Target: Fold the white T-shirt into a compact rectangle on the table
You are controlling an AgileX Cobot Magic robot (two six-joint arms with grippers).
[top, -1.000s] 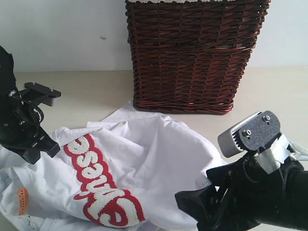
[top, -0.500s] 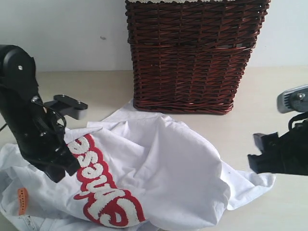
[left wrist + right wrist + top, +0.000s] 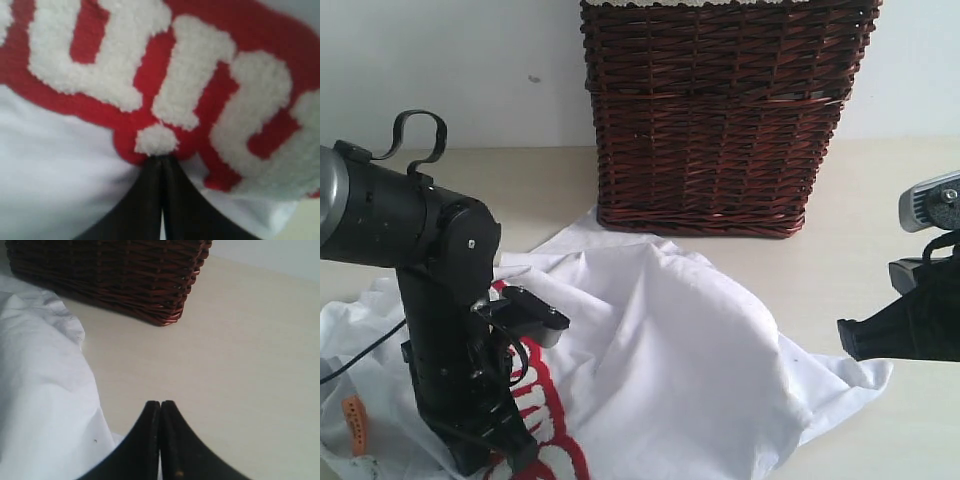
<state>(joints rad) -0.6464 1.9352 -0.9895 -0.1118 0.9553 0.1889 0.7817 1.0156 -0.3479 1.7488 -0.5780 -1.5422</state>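
Note:
The white T-shirt [image 3: 670,340] lies crumpled on the table [image 3: 880,200], its red-outlined fuzzy lettering [image 3: 545,430] partly under my left arm. An orange neck tag [image 3: 353,420] shows at the far left. My left gripper [image 3: 510,452] points down onto the shirt. In the left wrist view this gripper [image 3: 160,159] is shut, with its tips against the lettering [image 3: 200,85] and no cloth seen between them. My right gripper [image 3: 847,340] is at the right edge, shut and empty. The right wrist view shows it [image 3: 160,403] above bare table [image 3: 250,340], just beside the shirt's edge [image 3: 40,390].
A tall dark brown wicker basket [image 3: 720,120] stands at the back centre, close behind the shirt, and also shows in the right wrist view [image 3: 110,270]. A pale wall rises behind it. The left arm's bulky body [image 3: 430,290] stands over the shirt's left half.
My left arm has swung in over the shirt and come down on the lettering. My right arm pulled back to the right edge and its jaws closed.

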